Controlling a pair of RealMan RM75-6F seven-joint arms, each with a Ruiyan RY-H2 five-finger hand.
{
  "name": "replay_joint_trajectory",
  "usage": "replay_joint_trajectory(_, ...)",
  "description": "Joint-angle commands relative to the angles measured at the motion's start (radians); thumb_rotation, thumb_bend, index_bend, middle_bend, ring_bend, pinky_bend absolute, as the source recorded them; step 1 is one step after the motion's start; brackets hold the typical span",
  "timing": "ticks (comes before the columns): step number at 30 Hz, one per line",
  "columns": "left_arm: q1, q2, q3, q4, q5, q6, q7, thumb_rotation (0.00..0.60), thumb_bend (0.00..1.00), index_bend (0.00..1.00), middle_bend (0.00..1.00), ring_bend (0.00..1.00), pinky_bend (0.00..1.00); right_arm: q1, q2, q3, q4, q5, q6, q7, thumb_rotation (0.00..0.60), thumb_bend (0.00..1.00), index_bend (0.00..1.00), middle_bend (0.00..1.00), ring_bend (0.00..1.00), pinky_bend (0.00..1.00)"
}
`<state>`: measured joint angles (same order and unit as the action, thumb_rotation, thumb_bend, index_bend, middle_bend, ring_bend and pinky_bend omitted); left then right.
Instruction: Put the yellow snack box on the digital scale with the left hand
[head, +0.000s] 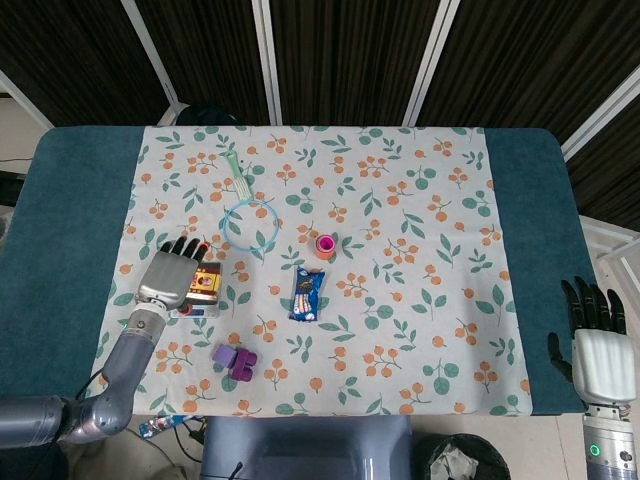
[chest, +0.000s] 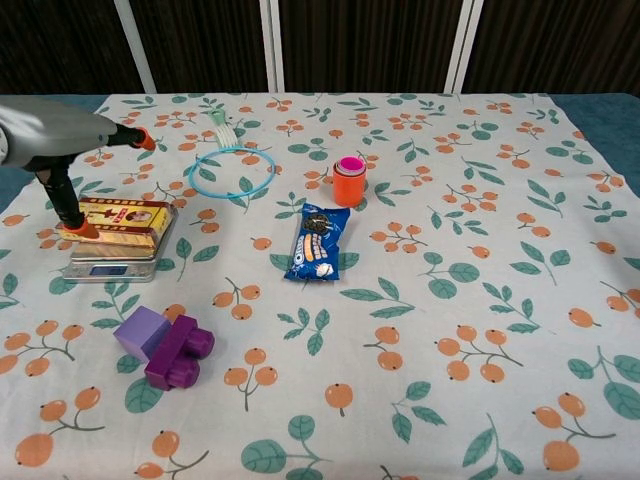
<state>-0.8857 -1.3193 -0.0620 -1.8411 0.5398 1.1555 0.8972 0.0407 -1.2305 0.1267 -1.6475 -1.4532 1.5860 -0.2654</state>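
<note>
In the head view, the yellow snack box (head: 206, 285) lies flat on the digital scale (head: 197, 309) near the tabletop's left edge. The left hand (head: 167, 277) hangs over the box's left end, fingers (head: 184, 246) spread apart and holding nothing. The right hand (head: 598, 345) sits off the tabletop's near right corner — fingers straight and apart, empty. A blue snack packet (head: 308, 294) lies near the middle, an orange cup (head: 325, 246) just beyond it, a blue ring (head: 251, 225) toward the left, and purple blocks (head: 235, 360) by the near edge.

In the chest view, the box (chest: 124, 221) rests on the scale (chest: 112, 263) — one fingertip (chest: 76, 229) touches its left end while the left hand (chest: 50, 135) is raised above, its other fingers splayed.
</note>
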Motion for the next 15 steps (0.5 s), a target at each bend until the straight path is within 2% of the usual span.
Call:
replay_joint_trajectory(1,0.086,0.095,0.033,-0.116,0.185,0.114,-0.093,0.6,0.1,0.03,0.06,0.0,0.12,-0.001,0.001,0.0,-0.002,-0.002,0.002,0.001,0.6,0.51,0.03,0.07,0.06,0.03)
replay_joint_trajectory(4,0.16,0.127,0.083,-0.116,0.352,0.178,-0.177,0.6,0.1,0.03,0.06,0.0,0.09,-0.003,0.003,0.0,-0.005,-0.004,0.008,0.004,0.6,0.51,0.03,0.07,0.06,0.03)
replay_joint_trajectory(7,0.227,0.149,0.136,-0.056,0.52,0.203,-0.31,0.6,0.1,0.04,0.06,0.0,0.08,-0.004,0.005,0.001,-0.006,-0.007,0.011,0.006,0.6,0.51,0.03,0.07,0.06,0.03)
replay_joint_trajectory(10,0.309,0.142,0.173,0.06,0.664,0.266,-0.495,0.6,0.1,0.04,0.06,0.0,0.08,-0.004,0.006,0.0,-0.008,-0.008,0.011,0.009,0.6,0.51,0.03,0.07,0.06,0.03)
replay_joint_trajectory(12,0.374,0.115,0.201,0.178,0.758,0.323,-0.647,0.6,0.1,0.04,0.06,0.0,0.07,-0.004,0.008,-0.001,-0.008,-0.011,0.011,0.011,0.6,0.51,0.03,0.07,0.06,0.03)
replay_joint_trajectory(15,0.448,0.073,0.22,0.33,0.833,0.374,-0.864,0.6,0.1,0.04,0.06,0.0,0.07,-0.002,0.009,-0.003,-0.004,-0.019,0.009,0.017,0.6,0.51,0.03,0.07,0.06,0.03)
